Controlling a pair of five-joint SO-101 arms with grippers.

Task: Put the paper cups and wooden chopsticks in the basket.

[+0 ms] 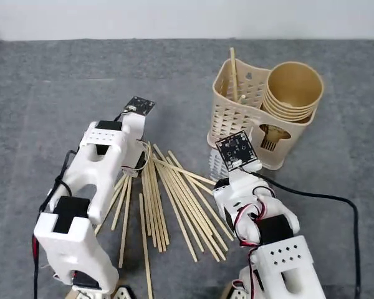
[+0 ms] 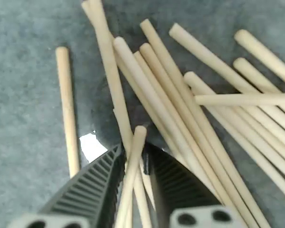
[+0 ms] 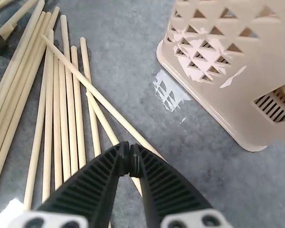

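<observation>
High view: paper cups (image 1: 293,93) nested in basket (image 1: 227,118), chopsticks (image 1: 174,199) strewn on grey mat (image 1: 50,81) between the arms; left wrist view: left gripper (image 2: 133,149) closing on several chopsticks at the pile; right wrist view: right gripper (image 3: 129,154) tips together, empty, near basket (image 3: 218,71).

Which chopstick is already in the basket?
The single chopstick standing upright in the basket, in the compartment beside the stacked cups. The rest of the chopsticks lie flat on the table.
</observation>
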